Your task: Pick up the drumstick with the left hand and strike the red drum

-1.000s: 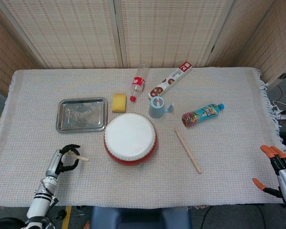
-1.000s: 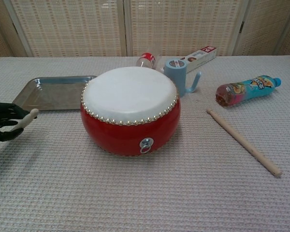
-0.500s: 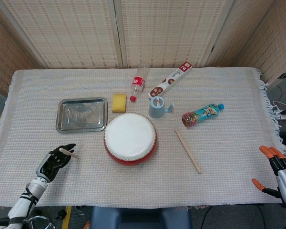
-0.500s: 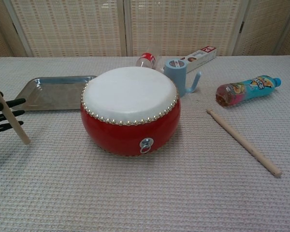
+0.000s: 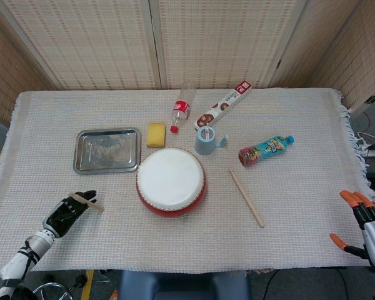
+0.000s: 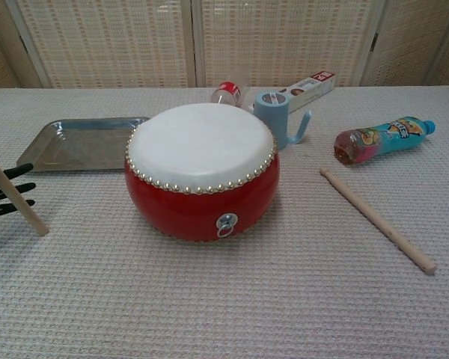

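Observation:
The red drum with a white skin stands mid-table, also in the chest view. My left hand, black, is near the front left of the table and holds a short wooden drumstick across its fingers. In the chest view that drumstick slants down to the right at the left edge, with the fingers stretched out behind it, well left of the drum. A second, longer drumstick lies on the cloth right of the drum. My right hand, with orange fingertips, hangs open off the table's right front corner.
A steel tray lies left of the drum's far side. Behind the drum are a yellow sponge, a cola bottle, a foil box and a blue mug. A drink bottle lies at the right.
My left hand has drawn back toward the table's front left corner with the drumstick, and its fingers have straightened. The stick now slants downward. The right hand has stayed put.

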Motion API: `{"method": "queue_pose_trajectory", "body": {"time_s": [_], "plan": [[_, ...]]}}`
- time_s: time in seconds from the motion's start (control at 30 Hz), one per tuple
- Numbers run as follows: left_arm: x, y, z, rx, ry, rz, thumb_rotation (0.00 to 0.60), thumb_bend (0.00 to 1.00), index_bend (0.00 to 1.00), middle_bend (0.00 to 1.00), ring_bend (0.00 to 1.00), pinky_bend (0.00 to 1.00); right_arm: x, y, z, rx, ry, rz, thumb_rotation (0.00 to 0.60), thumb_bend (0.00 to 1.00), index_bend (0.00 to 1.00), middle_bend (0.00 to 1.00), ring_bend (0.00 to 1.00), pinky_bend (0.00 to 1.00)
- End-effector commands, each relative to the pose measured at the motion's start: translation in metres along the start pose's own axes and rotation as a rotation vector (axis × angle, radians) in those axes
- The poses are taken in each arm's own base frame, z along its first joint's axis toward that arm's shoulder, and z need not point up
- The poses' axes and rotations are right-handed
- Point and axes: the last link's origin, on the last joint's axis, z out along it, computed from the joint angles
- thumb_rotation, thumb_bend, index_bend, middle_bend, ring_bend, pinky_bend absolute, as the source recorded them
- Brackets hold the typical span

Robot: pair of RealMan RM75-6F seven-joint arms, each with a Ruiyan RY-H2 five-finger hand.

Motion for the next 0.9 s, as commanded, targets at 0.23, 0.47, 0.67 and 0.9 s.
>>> {"method": "queue_pose_trajectory", "body": {"time_s": [0.23, 0.47, 0.67, 0.9], "plan": [[0.003, -0.003, 0.001, -0.026, 0.005, 0.025, 0.6, 0.41, 0.52, 0.28, 0.13, 0.09, 0.0, 0.0, -0.001, -0.003, -0.003, -0.002, 0.6, 0.18, 0.12, 0.11, 0.04, 0.19], [0.0, -0.002, 0.003, -0.058, 0.026, 0.064, 0.6, 0.41, 0.47, 0.28, 0.13, 0.09, 0.0, 0.0, -0.001, -0.004, -0.002, -0.003, 0.6, 0.18, 0.12, 0.11, 0.04, 0.19], [-0.005, 0.001, 0.005, -0.094, 0.028, 0.085, 0.6, 0.41, 0.43, 0.28, 0.13, 0.09, 0.001, 0.001, -0.002, -0.006, 0.0, -0.003, 0.6, 0.18, 0.12, 0.11, 0.04, 0.19], [-0.017, 0.003, 0.007, -0.141, 0.023, 0.115, 0.6, 0.41, 0.37, 0.27, 0.12, 0.09, 0.001, 0.001, -0.002, -0.007, 0.002, -0.003, 0.6, 0.18, 0.12, 0.11, 0.04, 0.19]]}}
